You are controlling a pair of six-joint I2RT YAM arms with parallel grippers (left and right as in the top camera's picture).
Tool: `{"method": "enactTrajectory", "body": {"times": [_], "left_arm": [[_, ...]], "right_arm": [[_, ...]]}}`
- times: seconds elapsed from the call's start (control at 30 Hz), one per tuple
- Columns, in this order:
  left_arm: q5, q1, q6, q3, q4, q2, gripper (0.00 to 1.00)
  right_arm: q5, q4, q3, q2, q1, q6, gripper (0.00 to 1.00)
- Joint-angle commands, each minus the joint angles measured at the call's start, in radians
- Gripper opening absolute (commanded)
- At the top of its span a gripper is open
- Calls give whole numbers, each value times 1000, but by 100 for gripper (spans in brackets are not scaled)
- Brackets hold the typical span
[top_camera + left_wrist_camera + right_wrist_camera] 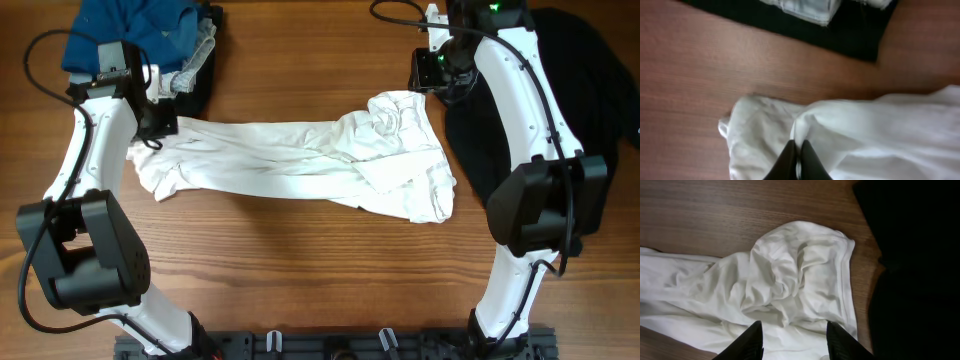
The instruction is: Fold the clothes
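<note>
On the table (300,265): white shirt (300,170) lies stretched between both hands
Left hand (798,145): pinched shut on shirt edge
Right hand (794,326): half open, empty, over bunched end
Risk: one-sided pull likely skews the fold

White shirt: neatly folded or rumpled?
Rumpled, not folded: the white shirt lies stretched in a long bunched strip across the table, heaped at one end.

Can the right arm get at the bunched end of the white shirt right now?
Probably yes: the right arm's fingers stand open over the white shirt, with nothing between; the black garment lies beside it.
</note>
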Motion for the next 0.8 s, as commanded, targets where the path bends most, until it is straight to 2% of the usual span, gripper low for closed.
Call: {"method": "enactTrajectory", "body": {"times": [0.0,0.17,0.27,0.33,0.4,0.43,0.53,0.6,0.63,0.67,0.7,0.77], "left_arm": [[-56,3,5,33,60,3,4],[-196,-10,-33,105,95,-30,4],[-178,-11,-21,104,154,-26,4],[-106,-11,-22,104,163,-24,4],[-108,-11,-22,104,68,-24,4],[-111,-8,-31,103,-83,-24,4],[-98,9,-143,90,-209,-23,4],[-78,9,-157,69,-240,-23,6],[-64,8,-157,56,-240,-23,21],[-45,8,-157,55,-243,-23,31],[-22,8,-156,55,-251,-23,51],[-20,8,-156,55,-277,-23,60]], "right_arm": [[-23,3,-6,-18,5,-14,42],[-23,2,-6,-18,5,-13,42],[-24,2,-6,-18,5,-13,42],[-24,2,-6,-18,5,-13,42],[-24,-4,-6,-18,5,-13,41],[-23,-13,-6,-18,5,-13,42],[-23,-11,-6,-18,5,-14,42],[-24,-11,-6,-18,5,-13,42],[-24,-12,-6,-18,5,-13,42],[-24,-13,-6,-18,5,-13,42],[-24,-13,-6,-18,5,-13,42],[-24,-16,-6,-18,5,-13,43]]}}
